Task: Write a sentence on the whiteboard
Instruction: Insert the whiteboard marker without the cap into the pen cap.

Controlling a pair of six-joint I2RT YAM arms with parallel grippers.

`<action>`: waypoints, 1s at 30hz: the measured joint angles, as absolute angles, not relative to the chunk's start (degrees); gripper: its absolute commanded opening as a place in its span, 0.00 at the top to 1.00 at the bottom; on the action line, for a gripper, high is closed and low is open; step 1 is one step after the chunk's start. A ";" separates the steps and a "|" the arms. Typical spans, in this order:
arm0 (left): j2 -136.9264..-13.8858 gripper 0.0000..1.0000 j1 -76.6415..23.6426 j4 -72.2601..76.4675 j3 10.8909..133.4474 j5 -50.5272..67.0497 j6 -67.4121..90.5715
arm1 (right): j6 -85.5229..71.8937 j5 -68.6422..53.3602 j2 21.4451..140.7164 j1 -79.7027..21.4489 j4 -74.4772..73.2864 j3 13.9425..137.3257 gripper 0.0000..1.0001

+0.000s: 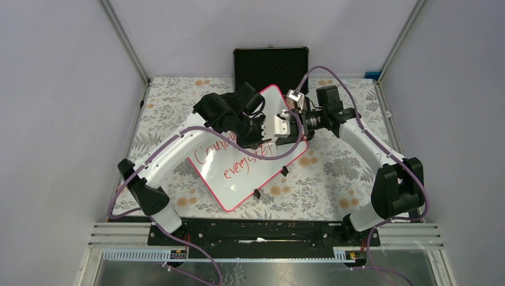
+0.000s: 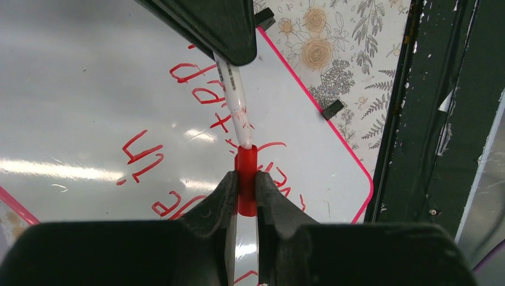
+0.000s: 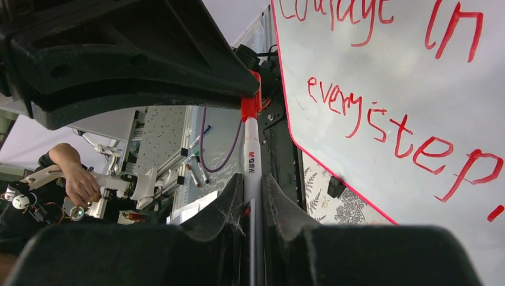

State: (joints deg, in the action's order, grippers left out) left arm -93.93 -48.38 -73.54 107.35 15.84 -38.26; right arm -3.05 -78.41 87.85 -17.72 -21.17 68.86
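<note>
Fingers point(image 2: 223, 196) of the left gripper point(image 2: 245, 182) are pressed together on a red cap point(image 2: 246, 158), which sits on the end of a white marker point(image 2: 237, 104). The right gripper point(image 3: 251, 182) is closed on the marker's barrel, so each gripper has hold of one end. Small red print on the barrel looks like "M&G". The marker hangs above the whiteboard point(image 1: 256, 173), over its far end. The board itself lies flat and turned diagonally on a floral table cover point(image 1: 333, 167), its thin pink-red frame and rounded corners visible. The sentence point(image 1: 238, 158) runs across the board in red handwriting in 2 lines. In the right wrist view it reads "Courage in" above "every step," with a final mark after the p. 2 small black clips point(image 1: 284, 171) sit on the board's long right edge. A black case point(image 1: 271, 62) stands open just beyond the board's far corner.
</note>
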 measured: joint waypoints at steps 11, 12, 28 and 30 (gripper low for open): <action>-97.27 1.00 -48.10 -72.84 109.27 15.88 -34.50 | -20.32 -77.36 87.74 -18.61 -0.38 62.28 1.00; -97.62 1.00 -48.10 -72.53 110.06 15.81 -33.87 | -21.71 -77.30 87.72 -18.63 1.67 61.91 1.00; -100.99 0.42 -49.23 -70.37 116.77 15.64 -30.04 | -36.71 -75.33 88.07 -21.63 23.62 55.48 1.00; -100.88 0.40 -49.63 -69.49 117.69 16.08 -30.15 | -38.35 -75.24 88.16 -21.76 25.47 55.31 1.00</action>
State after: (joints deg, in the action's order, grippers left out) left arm -100.88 -49.63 -69.49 117.69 16.08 -30.15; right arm -38.35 -75.24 88.16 -21.76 25.47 55.31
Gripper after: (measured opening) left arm 0.563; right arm 0.182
